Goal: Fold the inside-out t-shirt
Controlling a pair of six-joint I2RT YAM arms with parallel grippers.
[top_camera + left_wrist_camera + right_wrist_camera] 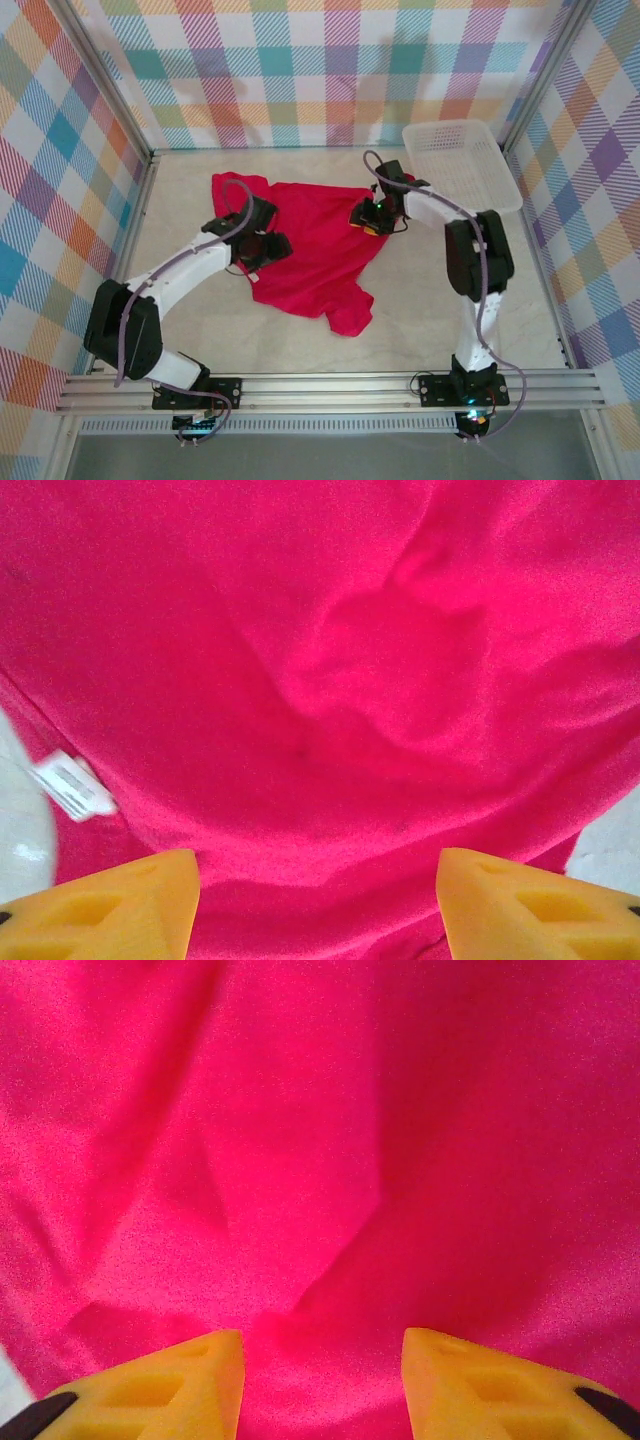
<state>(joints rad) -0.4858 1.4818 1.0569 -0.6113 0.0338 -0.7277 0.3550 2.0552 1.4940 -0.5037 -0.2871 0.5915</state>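
Note:
The red t-shirt point(318, 250) lies spread and rumpled on the table's middle, one sleeve at the far left and a corner hanging toward the front. My left gripper point(262, 248) is over its left side, open, with red cloth point(330, 700) between the yellow fingers point(120, 905). A small white label point(72, 784) lies at the shirt's edge, left of that gripper. My right gripper point(372, 218) is over the shirt's right edge, open, its yellow fingers point(165, 1385) straddling a raised fold of cloth point(300, 1290).
A white plastic basket point(460, 165) stands at the back right, just behind the right arm. Checked walls enclose the pale tabletop point(450, 330). Bare table lies in front of the shirt and to its right.

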